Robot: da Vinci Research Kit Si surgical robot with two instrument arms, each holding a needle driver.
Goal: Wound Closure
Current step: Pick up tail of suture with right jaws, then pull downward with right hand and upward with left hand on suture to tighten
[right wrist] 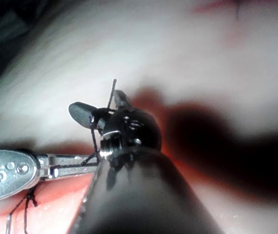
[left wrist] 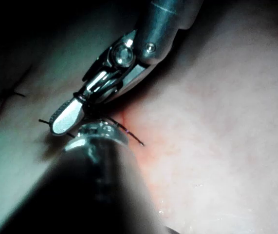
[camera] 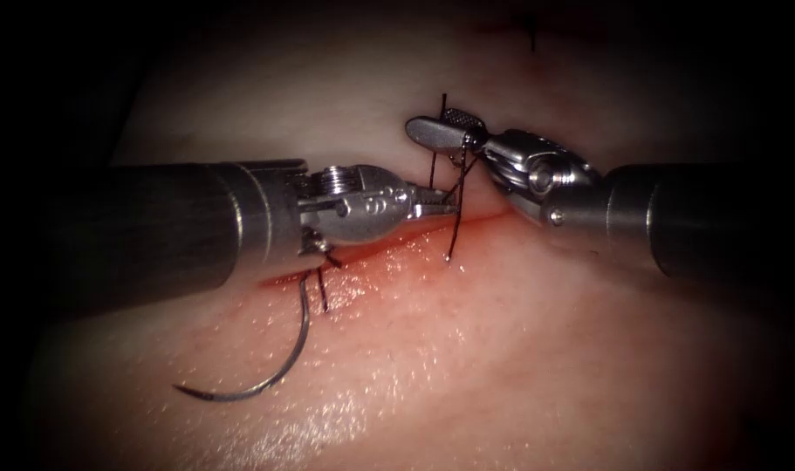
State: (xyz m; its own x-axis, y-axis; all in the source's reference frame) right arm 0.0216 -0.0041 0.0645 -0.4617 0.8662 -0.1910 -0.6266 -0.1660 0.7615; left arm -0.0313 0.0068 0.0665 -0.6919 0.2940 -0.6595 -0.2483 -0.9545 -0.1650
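Here, the right tool [camera: 445, 126] enters from the right and its jaws stand spread above the cut [camera: 388, 244]. Thread [camera: 458, 187] passes between the spread jaws, near their hinge; whether the jaws touch it cannot be told. A short thread end [camera: 444, 103] stands up just beyond the jaws. In the right wrist view the same tool [right wrist: 100, 109] shows its jaws parted, with the thread end [right wrist: 112, 92] rising between them. In the left wrist view one broad jaw of the right tool [left wrist: 68, 117] lies flat over the tissue [left wrist: 216, 146].

The left tool [camera: 441, 202] enters from the left, with its jaws pressed together on the thread just above the cut. Strands run from these jaws up to the right tool. One strand drops from there to the tissue [camera: 545, 349] below the cut, ending at a free tip [camera: 449, 258]. In the right wrist view the left tool [right wrist: 87, 163] lies level, pinching thread [right wrist: 94, 141] that climbs to the right tool.

The needle [camera: 284, 371] lies on the tissue below the cut, under the left tool's shaft, held by neither tool. Its curve opens upward to the left. Whether its upper end enters the tissue cannot be told. A short thread [camera: 322, 292] stands beside the needle at the cut. Red fluid [camera: 362, 262] wets the cut edge.
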